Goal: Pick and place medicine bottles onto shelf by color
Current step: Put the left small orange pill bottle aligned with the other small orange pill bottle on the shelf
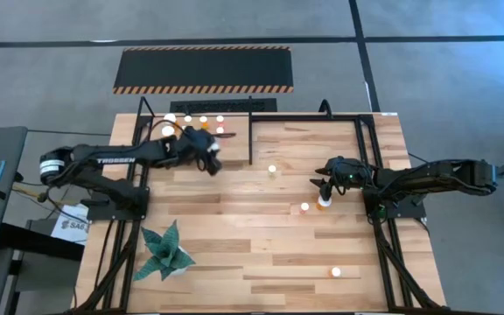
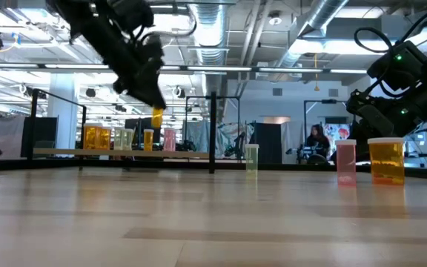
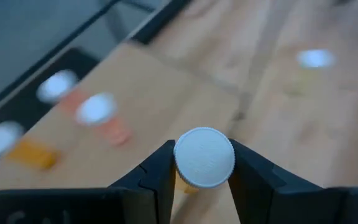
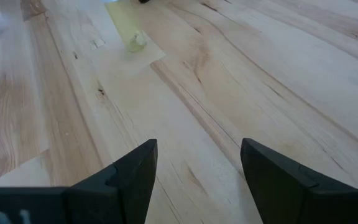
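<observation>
My left gripper (image 1: 209, 155) is shut on an amber medicine bottle (image 2: 157, 119) with a white cap, held in the air at the shelf's front edge. The shelf is a light board in a black frame at the table's far left. Several white-capped bottles (image 1: 189, 120) stand on it, orange, amber and pinkish in the low view (image 2: 98, 138). My right gripper (image 1: 324, 186) is open and empty, just beyond an orange bottle (image 1: 323, 204) and a pinkish one (image 1: 304, 207) that stand on the table. In the right wrist view only bare wood lies between its fingers (image 4: 199, 149). My left gripper pinches the bottle by its white round cap (image 3: 204, 157) between its two fingers (image 3: 160, 171), one on each side of the cap. The fingers come from above, slanting down. The amber body (image 2: 157, 120) hangs upright below them, lifted clear of table and shelf.
A pale bottle (image 1: 272, 170) stands mid-table, another (image 1: 336, 272) near the front right. A potted green plant (image 1: 166, 252) stands at the near left. A black hazard-striped panel (image 1: 204, 68) lies beyond the table. A black post (image 1: 251, 140) bounds the shelf's right side.
</observation>
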You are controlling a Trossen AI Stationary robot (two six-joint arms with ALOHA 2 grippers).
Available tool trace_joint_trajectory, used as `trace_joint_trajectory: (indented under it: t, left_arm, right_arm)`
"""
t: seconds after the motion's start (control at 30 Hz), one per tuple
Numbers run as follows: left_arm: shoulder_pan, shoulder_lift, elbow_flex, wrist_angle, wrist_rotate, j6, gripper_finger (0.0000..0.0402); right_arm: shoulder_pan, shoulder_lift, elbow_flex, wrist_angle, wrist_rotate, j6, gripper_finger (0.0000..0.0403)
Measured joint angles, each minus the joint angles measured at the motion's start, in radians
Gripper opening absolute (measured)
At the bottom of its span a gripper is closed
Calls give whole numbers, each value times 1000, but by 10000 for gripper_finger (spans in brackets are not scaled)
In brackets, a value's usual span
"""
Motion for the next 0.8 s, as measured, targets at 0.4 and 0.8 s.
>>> trace_joint_trajectory:
  t: [0.4,0.8]
  left_arm:
    - [182,1,-153,194,-105,-220,114]
    - [213,8,-195,250,-170,-290,114]
  right_arm:
    - [0,0,0,0,0,0,256]
    - [0,0,0,0,0,0,256]
